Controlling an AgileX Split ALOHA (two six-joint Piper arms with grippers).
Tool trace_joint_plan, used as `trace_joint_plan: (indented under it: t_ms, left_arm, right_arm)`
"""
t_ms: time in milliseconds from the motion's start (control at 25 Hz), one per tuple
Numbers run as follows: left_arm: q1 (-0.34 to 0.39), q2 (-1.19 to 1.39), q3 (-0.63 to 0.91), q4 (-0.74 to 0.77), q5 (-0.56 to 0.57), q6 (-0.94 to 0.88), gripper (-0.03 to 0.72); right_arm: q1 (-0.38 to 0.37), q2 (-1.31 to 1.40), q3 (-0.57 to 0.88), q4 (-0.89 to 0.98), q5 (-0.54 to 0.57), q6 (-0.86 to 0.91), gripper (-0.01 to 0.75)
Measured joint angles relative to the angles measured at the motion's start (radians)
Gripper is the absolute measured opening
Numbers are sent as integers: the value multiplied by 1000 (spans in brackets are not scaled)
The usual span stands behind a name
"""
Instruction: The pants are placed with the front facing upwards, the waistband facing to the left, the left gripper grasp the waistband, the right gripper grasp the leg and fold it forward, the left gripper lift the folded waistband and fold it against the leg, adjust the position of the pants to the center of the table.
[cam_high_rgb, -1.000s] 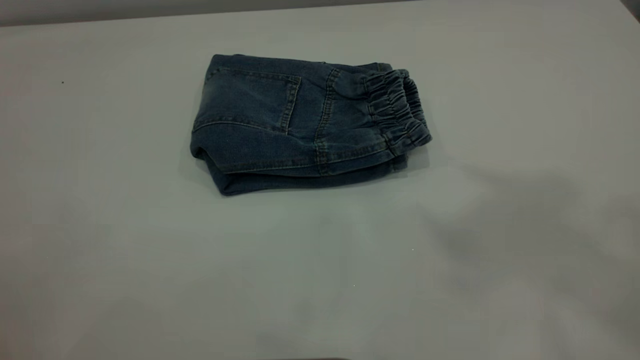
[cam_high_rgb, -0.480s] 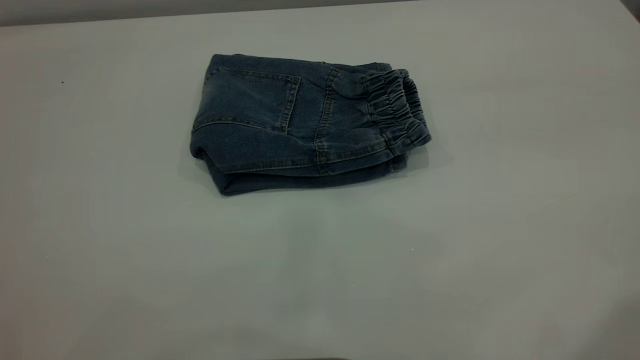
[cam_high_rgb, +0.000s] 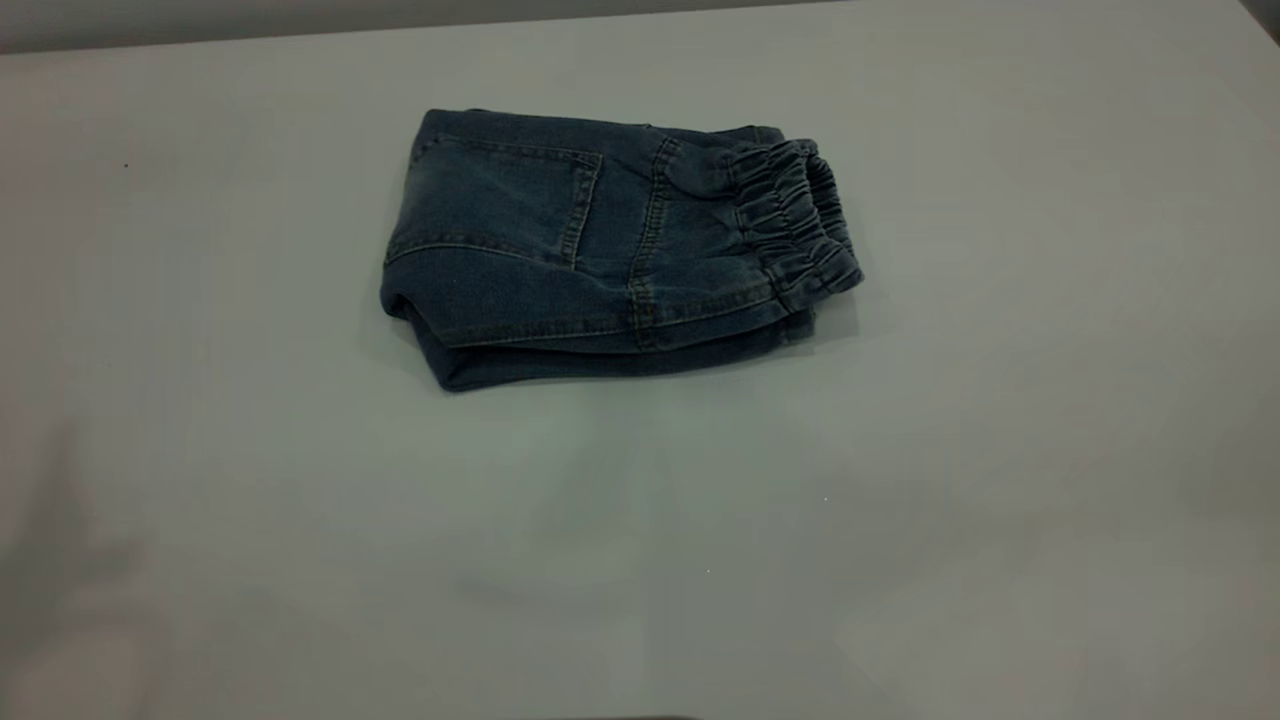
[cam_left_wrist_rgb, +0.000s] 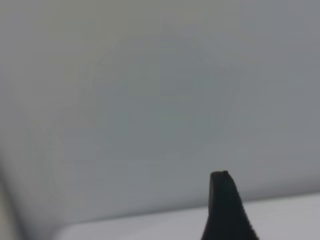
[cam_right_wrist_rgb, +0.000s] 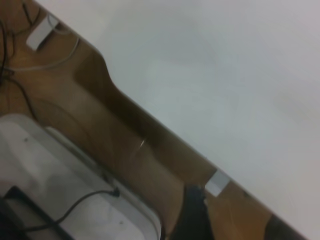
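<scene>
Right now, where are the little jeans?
In the exterior view the folded jeans lie alone on the table, upper centre, waistband to the right.

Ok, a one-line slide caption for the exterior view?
Folded pants lie on the white table, waistband toward the right, no arms in view.

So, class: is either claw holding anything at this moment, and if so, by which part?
Nothing is held. The folded pants lie alone on the table, with no claw near them. The left claw's one visible finger hangs over bare tabletop.

Left tool (cam_left_wrist_rgb: 225, 210), right tool (cam_right_wrist_rgb: 192, 212) withdrawn, table-edge.
</scene>
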Motion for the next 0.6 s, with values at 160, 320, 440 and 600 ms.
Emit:
trace_joint_plan:
  t_ms: [160, 320, 440, 600]
  left_arm:
    - [0, 0, 103, 0, 208, -174, 392]
    - [0, 1, 185, 1, 448, -334, 392]
    - [0, 1, 236, 7, 594, -416, 392]
    - [0, 1, 290, 26, 736, -508, 392]
  right_arm:
    - [0, -73, 71, -3, -21, 0, 500]
    - [0, -118, 97, -4, -34, 0, 500]
    - [0, -126, 107, -18, -65, -11, 500]
    - [0, -128, 116, -28, -70, -15, 500]
